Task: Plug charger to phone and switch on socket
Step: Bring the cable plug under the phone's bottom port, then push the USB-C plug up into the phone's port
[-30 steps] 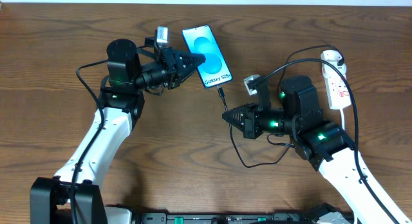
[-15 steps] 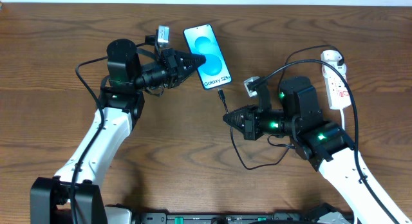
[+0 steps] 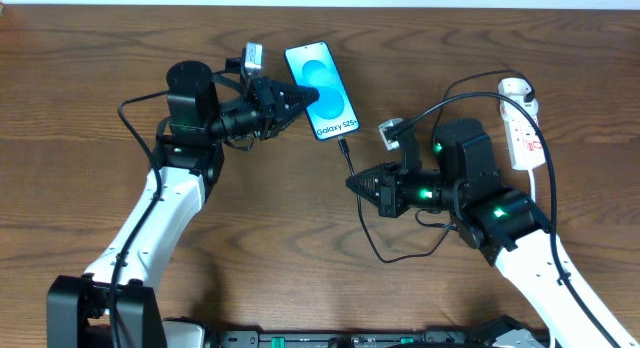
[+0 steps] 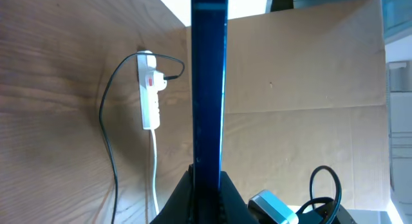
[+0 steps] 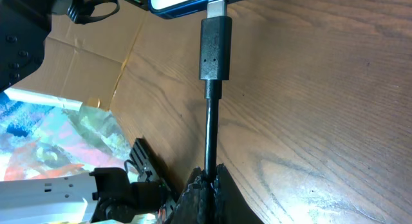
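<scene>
Over on the left, the left gripper (image 3: 300,93) is pinched on the phone (image 3: 328,88), clamping its long side edge. From the left wrist the phone shows edge-on, rising straight out from between the fingers. It is held in the air above the bench (image 3: 100,68), screen up, its bottom end angled toward the other arm. To my eye it's slim, rigid and smooth on its faces, so it would slide if pushed at the port end. The edge hold is the right one to brace it.

Next comes the charger (image 5: 216,49). Its small black tip is up against the phone's bottom edge, lined up with the port, with a bit of bare metal showing between the two. I'd say it's just entering, not fully home. The tip is stiff but the cable behind it is thin and floppy and would likely buckle under a push.

The right gripper (image 5: 207,179) is squeezed on the cable a short way behind the tip. A hold closer to the hard tip would drive it in more surely.

Far right, the socket (image 3: 522,133) lies flat near the bench edge, with the black cable running up to its far end. It looks light enough to skid when its switch is pressed. I can't tell whether the switch is on.
</scene>
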`<state>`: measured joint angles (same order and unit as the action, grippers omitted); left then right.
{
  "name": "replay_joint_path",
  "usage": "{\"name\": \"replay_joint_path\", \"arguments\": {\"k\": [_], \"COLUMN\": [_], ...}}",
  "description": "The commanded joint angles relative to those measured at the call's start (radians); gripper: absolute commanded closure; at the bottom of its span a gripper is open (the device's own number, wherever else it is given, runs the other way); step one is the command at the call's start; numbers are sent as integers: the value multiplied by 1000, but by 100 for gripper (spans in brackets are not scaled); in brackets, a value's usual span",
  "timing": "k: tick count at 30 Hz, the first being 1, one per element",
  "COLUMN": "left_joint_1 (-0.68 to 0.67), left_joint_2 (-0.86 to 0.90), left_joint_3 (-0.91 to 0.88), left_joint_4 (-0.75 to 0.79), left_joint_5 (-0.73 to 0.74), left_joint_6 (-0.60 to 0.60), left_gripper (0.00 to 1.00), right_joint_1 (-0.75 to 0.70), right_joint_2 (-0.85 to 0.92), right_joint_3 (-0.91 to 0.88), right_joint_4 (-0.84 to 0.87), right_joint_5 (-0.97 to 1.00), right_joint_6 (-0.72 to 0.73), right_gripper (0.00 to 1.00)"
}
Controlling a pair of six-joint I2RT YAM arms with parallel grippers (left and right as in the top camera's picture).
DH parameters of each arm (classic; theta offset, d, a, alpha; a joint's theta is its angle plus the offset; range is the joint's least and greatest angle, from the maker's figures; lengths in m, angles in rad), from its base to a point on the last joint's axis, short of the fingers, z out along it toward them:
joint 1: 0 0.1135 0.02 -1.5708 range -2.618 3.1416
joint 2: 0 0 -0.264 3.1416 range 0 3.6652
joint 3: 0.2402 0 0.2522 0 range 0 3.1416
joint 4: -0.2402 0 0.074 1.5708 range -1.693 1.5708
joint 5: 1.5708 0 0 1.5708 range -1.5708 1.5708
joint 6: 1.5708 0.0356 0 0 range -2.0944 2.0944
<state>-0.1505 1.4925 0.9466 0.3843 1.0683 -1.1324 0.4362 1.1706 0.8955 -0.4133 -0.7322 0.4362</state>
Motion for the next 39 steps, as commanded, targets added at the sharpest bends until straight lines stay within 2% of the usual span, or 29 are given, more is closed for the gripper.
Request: {"name": "replay_joint_path", "arguments": {"k": [1,7,11,12,13,16,17,19,21,23,27,29,35,39], "left_joint_1": [3,3,3,3,3,3,3,3,3,3,3,3,3,3], "left_joint_2": [-4,-4,-4,-4,-4,-4,-4,-4,-4,-3,-3,-3,-3,-3], "left_joint_3": [24,24,24,24,24,24,24,24,24,24,24,24,24,24], "left_joint_4": [12,15,15,15,15,15,14,14,13,14,13,13,13,13], "left_joint_5": [38,116,126,125,125,121,108,100,98,95,91,92,92,92], "left_joint_6": [-50,15,18,22,31,58,108,160,244,260,275,275,259,240], "left_gripper": [93,93,92,92,93,92,93,93,92,93,92,93,93,92], "right_joint_1": [3,3,3,3,3,3,-1,-35,-117,-156,-88,10,167,212], "right_joint_2": [0,0,0,0,0,0,0,-14,-83,-141,-158,-111,-2,45], "right_joint_3": [-1,-1,-1,-1,-1,-1,-1,3,33,39,39,39,39,39], "right_joint_4": [6,60,111,109,102,74,60,65,69,108,159,110,98,96], "right_joint_5": [10,53,53,53,53,53,53,52,53,53,98,232,372,473], "right_joint_6": [-15,-15,-15,-15,-16,-62,-175,-233,-236,-235,-228,-228,-220,-220], "right_gripper": [99,99,99,96,89,78,66,53,43,40,42,45,52,71]}}
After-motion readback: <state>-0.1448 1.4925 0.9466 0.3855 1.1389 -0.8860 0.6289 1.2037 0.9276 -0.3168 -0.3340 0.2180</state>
